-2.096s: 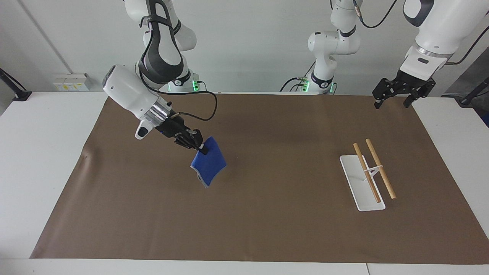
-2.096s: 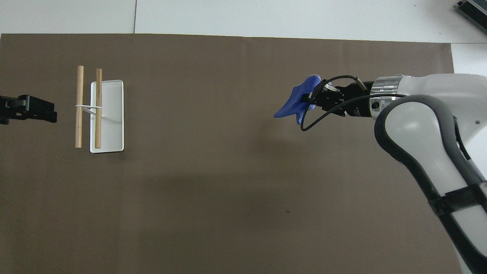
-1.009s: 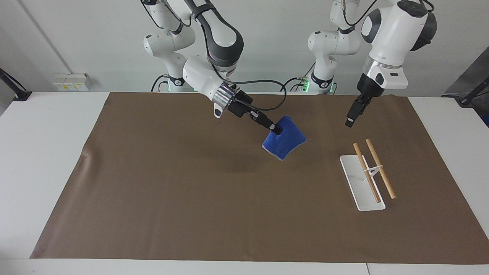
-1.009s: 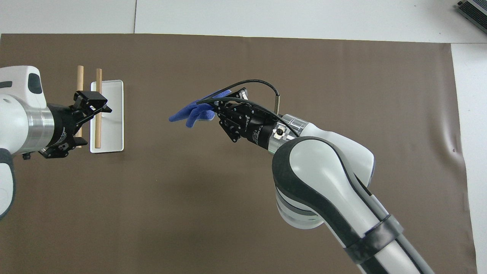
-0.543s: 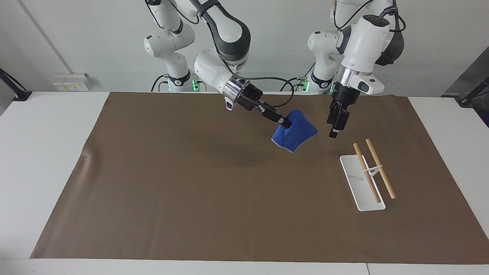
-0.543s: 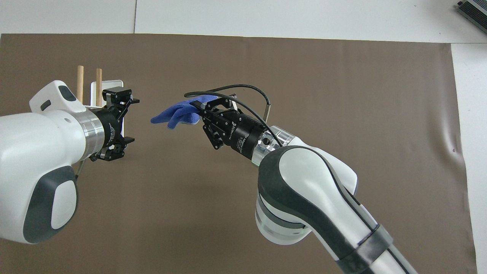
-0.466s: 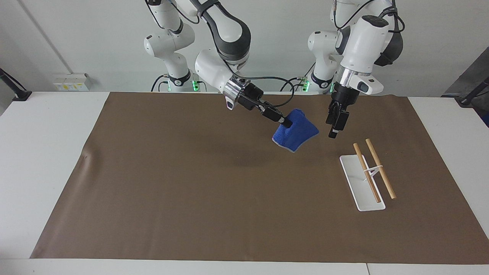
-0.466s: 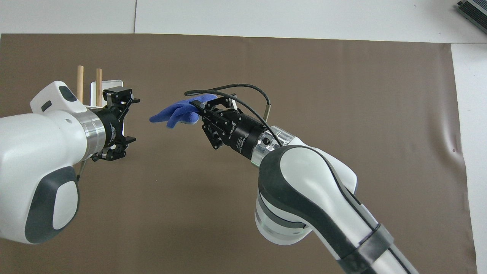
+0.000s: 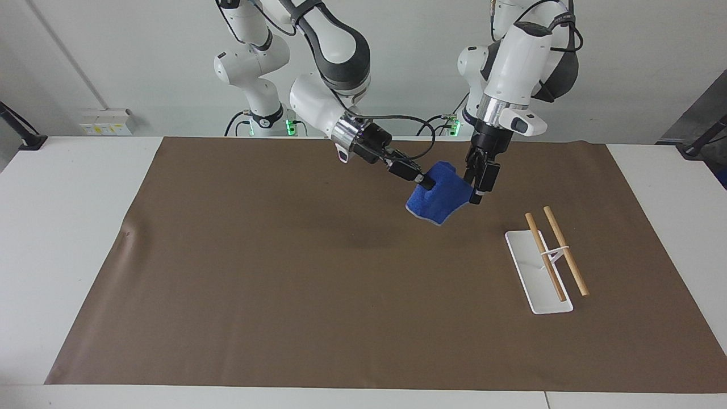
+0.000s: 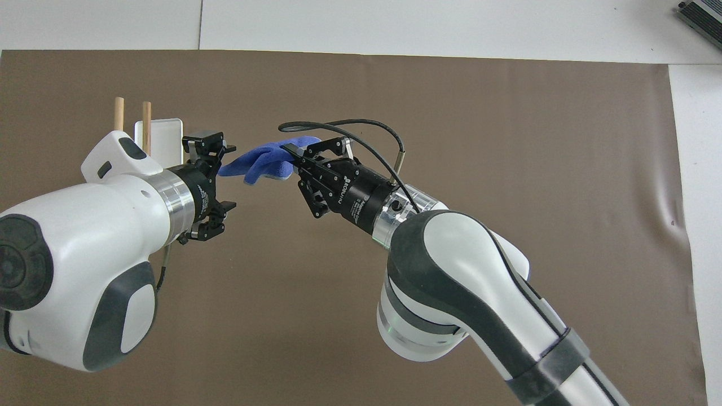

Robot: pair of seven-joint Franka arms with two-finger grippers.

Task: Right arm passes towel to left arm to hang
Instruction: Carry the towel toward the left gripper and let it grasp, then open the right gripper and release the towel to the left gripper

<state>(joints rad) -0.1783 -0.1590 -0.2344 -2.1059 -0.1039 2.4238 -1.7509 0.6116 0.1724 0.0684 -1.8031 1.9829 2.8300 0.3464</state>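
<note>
The blue towel hangs in the air over the brown mat, held by one edge in my right gripper, which is shut on it. In the overhead view the towel sticks out from the right gripper toward the left arm's end. My left gripper is open, and its fingers stand on either side of the towel's free edge. I cannot tell if they touch the cloth. The left gripper holds nothing.
A white rack base with two wooden rods stands on the mat toward the left arm's end. In the overhead view the left arm partly covers the rack. The brown mat covers most of the white table.
The right arm carried the towel toward the left arm's end, then nearly stopped. The left arm swung in and down from the table's end, and its open fingers now straddle the towel's free edge.
</note>
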